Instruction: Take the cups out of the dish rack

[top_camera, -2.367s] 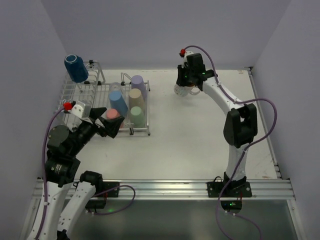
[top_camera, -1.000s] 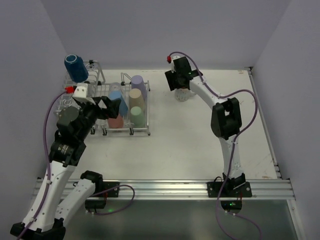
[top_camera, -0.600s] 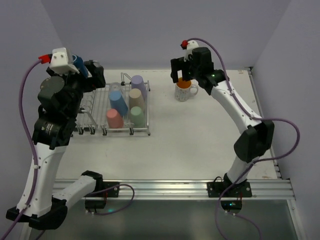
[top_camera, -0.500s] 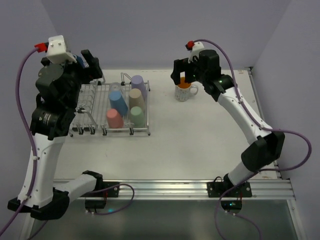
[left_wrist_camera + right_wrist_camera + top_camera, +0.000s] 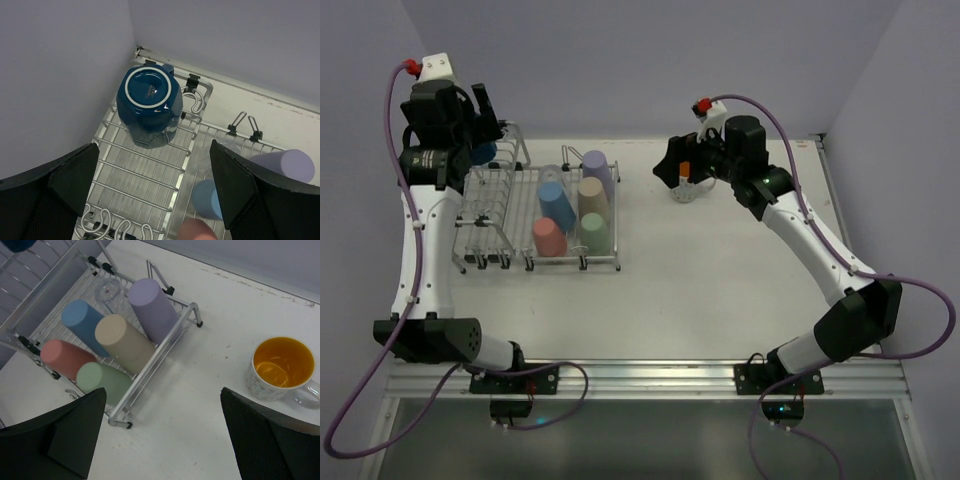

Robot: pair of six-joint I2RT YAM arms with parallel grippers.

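The dish rack [image 5: 506,214] stands at the left of the table. In its tray lie blue [image 5: 556,205], lilac [image 5: 598,170], beige [image 5: 592,195], pink [image 5: 549,237] and mint [image 5: 594,231] tumblers. A dark blue mug [image 5: 149,100] sits upside down in the basket end. My left gripper [image 5: 152,150] hangs open high above that mug, holding nothing. The white speckled mug [image 5: 280,367] stands upright on the table, right of the rack. My right gripper [image 5: 164,391] is open and empty above the table between the rack's rim [image 5: 160,360] and this mug.
A small clear glass [image 5: 108,290] stands in the rack behind the blue tumbler. Walls close in at the back and left, right beside the rack's basket end. Bare table runs in front of and right of the rack.
My right gripper opened, let go of the white mug on the table and rose off it. My left arm swung up from the pink tumbler to above the dark blue mug.
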